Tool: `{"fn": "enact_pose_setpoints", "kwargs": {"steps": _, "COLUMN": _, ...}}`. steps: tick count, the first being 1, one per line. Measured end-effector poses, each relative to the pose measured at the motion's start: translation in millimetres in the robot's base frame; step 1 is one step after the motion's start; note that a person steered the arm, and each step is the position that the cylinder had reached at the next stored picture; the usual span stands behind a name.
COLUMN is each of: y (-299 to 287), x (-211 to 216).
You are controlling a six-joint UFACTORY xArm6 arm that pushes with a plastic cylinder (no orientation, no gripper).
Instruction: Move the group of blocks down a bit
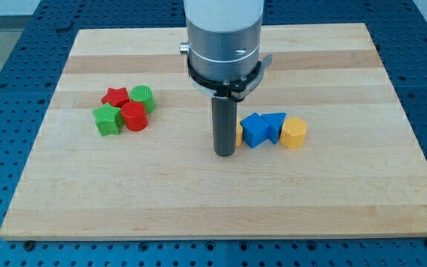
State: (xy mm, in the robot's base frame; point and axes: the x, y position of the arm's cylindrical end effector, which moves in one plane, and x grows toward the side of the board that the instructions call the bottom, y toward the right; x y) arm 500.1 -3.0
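pale wooden board [221, 200] sits on a blue perforated table [6, 44]. my tip [224, 153] (a bare rod, nothing held) touches the board's middle, beside a partly hidden yellow block [239, 133], blue blocks [255, 130] and a yellow hexagon [294, 133]; red-green cluster [124, 109] farther left.

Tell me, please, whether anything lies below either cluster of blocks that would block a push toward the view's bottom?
Nothing visible does. Below the red star, green star, red cylinder and green cylinder is bare board, likewise below the blue blocks and yellow block. My tip sits left of those.

The rod [224, 126] hides most of a yellow block [239, 133]; its shape cannot be told
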Motion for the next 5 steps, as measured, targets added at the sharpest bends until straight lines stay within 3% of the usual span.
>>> {"fn": "enact_pose_setpoints", "kwargs": {"steps": 2, "y": -77.2, "x": 6.5}}
{"fn": "enact_pose_setpoints", "kwargs": {"steps": 5, "y": -75.6, "x": -89.8}}
